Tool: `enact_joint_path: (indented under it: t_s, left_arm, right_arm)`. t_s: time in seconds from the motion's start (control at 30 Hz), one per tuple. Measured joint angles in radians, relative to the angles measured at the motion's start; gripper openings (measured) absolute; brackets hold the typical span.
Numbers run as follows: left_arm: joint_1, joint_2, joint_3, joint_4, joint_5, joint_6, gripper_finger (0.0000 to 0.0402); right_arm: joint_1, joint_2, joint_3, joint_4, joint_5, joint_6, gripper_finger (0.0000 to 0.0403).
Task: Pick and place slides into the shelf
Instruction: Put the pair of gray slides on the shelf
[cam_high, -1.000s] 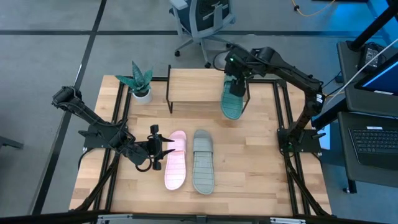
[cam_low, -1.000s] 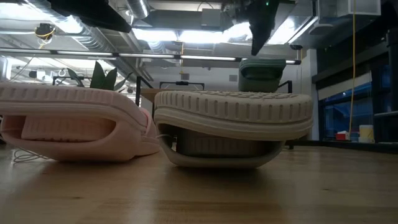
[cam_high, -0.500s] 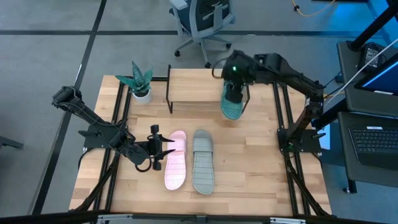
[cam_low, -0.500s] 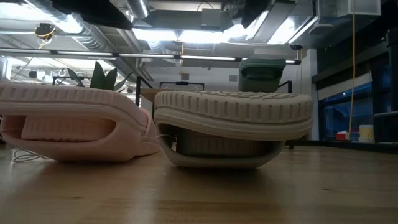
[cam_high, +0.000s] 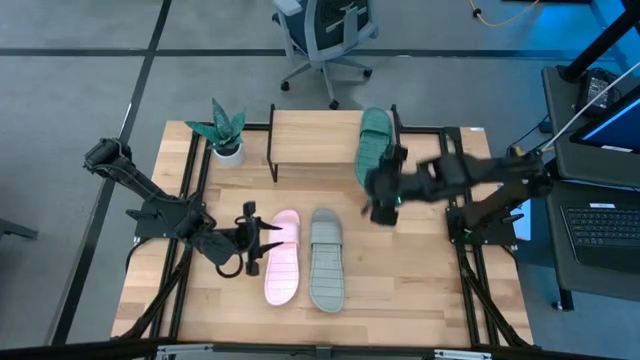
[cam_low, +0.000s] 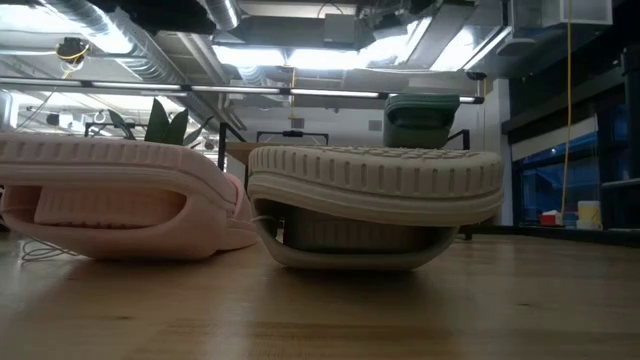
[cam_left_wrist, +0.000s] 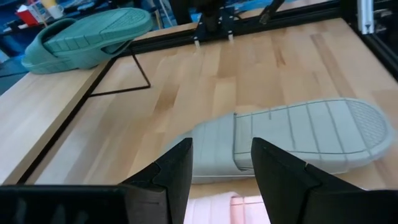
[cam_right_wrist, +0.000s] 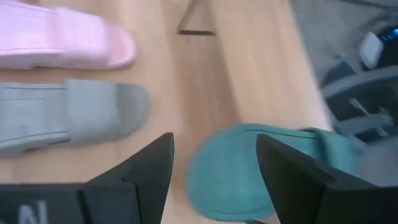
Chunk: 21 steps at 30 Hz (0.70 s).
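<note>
The teal slide (cam_high: 375, 143) lies sole down on the right end of the shelf (cam_high: 315, 140), with its near end over the shelf's near edge. It also shows in the low view (cam_low: 423, 108). My right gripper (cam_high: 383, 205) is open just near of the shelf and touches nothing; the teal slide (cam_right_wrist: 249, 168) shows past its fingers. The pink slide (cam_high: 282, 257) and the grey slide (cam_high: 326, 260) lie side by side, soles down, on the tabletop. My left gripper (cam_high: 250, 238) is open just left of the pink slide and holds nothing.
A small potted plant (cam_high: 225, 130) stands at the shelf's left end. Black frame rails (cam_high: 455, 180) run along the table's left and right sides. Bare wood lies between the shelf and the two slides. An office chair (cam_high: 325, 30) stands beyond the far edge.
My right gripper held the teal slide over the shelf's right end, let go, and swung down and toward the near edge. The teal slide has stayed in place and lies flat on the shelf top. The pink and grey slides stayed put.
</note>
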Motion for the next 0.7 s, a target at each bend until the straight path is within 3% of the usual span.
enact_joint_path:
  t_s: [0.23, 0.53, 0.7]
  left_arm:
    - [-0.046, 0.000, 0.000, 0.021, 0.000, -0.002, 0.0157]
    - [-0.092, 0.000, 0.000, 0.078, 0.000, 0.024, 0.0157]
    - [-0.110, 0.000, 0.000, 0.085, 0.000, 0.026, 0.0157]
  right_arm:
    - [0.153, -0.114, -0.310, 0.295, 0.028, 0.080, 0.0229]
    - [0.333, -0.159, -0.585, 0.561, 0.139, 0.186, 0.0229]
    - [0.415, -0.159, -0.715, 0.824, 0.181, 0.160, 0.0229]
